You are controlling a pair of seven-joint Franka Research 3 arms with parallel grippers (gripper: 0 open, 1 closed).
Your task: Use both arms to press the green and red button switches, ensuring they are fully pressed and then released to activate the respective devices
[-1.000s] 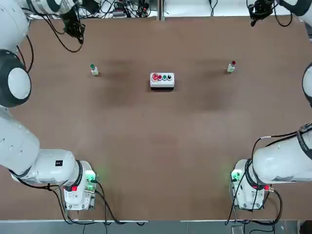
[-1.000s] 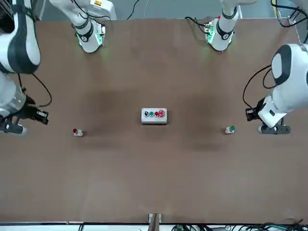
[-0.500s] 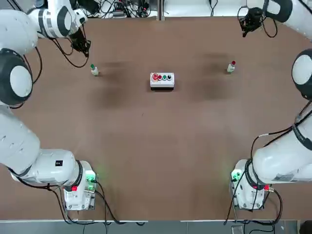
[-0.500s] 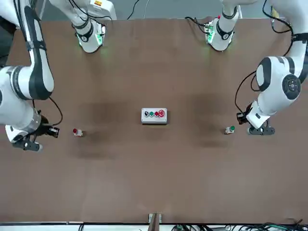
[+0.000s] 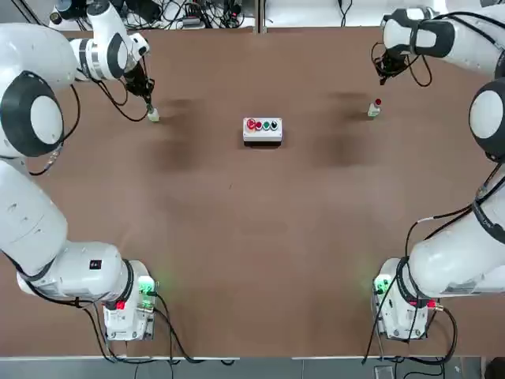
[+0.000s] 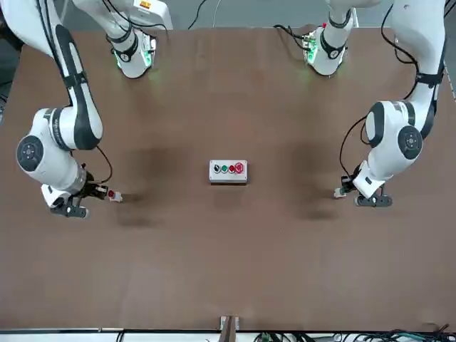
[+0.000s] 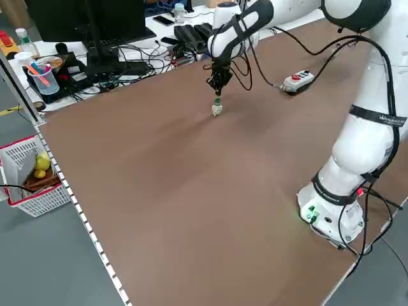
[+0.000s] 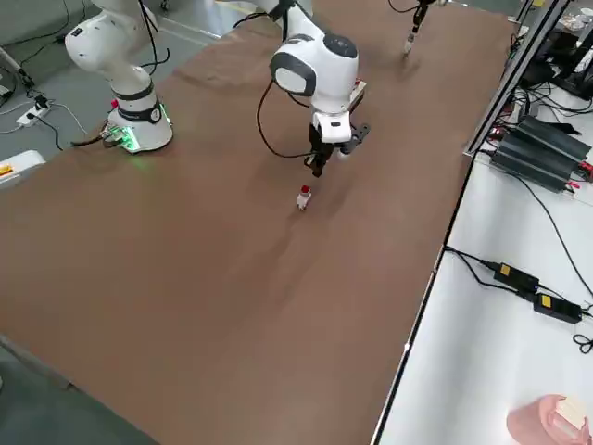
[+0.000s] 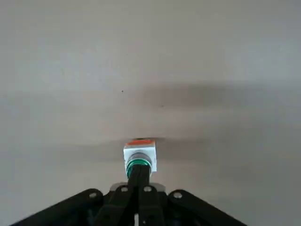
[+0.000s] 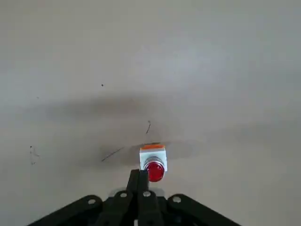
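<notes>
Alignment differs by side. My left gripper point(image 9: 139, 181), fingers pressed together, sits directly over the green switch point(image 9: 138, 160), tip at its cap. My right gripper point(image 10: 139, 181), also closed, hangs just beside the red switch point(image 10: 153, 165) (cap offset to one side), not yet above it, so right needs a sideways shift before pressing.
</notes>
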